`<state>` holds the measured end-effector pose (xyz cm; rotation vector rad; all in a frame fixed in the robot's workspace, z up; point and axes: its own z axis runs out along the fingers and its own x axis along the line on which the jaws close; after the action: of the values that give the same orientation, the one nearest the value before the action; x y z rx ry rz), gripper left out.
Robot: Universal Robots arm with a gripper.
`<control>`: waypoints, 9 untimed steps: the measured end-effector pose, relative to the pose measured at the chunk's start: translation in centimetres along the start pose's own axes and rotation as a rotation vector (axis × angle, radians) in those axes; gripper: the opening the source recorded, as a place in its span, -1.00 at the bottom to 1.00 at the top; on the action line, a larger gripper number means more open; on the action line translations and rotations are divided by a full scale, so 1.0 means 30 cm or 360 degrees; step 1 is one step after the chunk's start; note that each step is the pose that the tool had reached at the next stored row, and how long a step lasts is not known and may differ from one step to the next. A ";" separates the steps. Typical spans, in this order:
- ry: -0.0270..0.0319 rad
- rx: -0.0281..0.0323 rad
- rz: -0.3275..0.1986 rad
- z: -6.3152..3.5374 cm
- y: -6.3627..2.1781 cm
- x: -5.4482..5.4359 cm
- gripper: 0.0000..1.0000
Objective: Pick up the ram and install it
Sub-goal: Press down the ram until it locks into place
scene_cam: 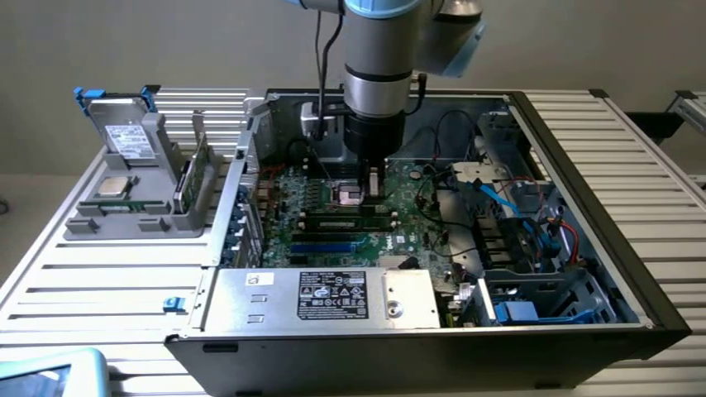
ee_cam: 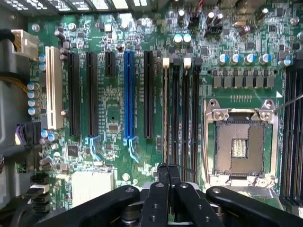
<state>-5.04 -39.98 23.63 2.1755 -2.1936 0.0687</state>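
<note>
One thin stiff ram (scene_cam: 350, 221) sits near its slot; gripper (ee_cam: 168, 176) pressed together, better hold its long edges.

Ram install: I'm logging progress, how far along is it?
Looks done: a thin strip, likely the ram, stands edge-on in a memory slot. In hand: nothing; the gripper is shut, empty, over that slot's end. Left: full seating can't be confirmed.

Open computer case (scene_cam: 596, 165) beside grey parts holder (scene_cam: 132, 219).
</note>
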 end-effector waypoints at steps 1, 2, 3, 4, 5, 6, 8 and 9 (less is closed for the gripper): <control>0.00000 0.00002 0.0000 0.000 0.016 0.000 -0.78; -0.00001 0.00003 0.0000 0.000 0.031 0.001 -0.78; 0.00000 0.00003 0.0000 0.000 0.046 0.001 -0.78; -0.00002 0.00007 0.0000 0.000 0.060 0.001 -0.78; -0.00001 0.00018 0.0000 0.000 0.073 0.001 -0.78; -0.00001 0.00040 0.0000 0.000 0.083 0.001 -0.78; -0.00003 0.00088 0.0001 0.002 0.092 0.001 -0.78; -0.00002 0.00100 0.0001 0.003 0.095 0.001 -0.78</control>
<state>-7.89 -39.99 23.54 2.1783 -2.1970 0.0756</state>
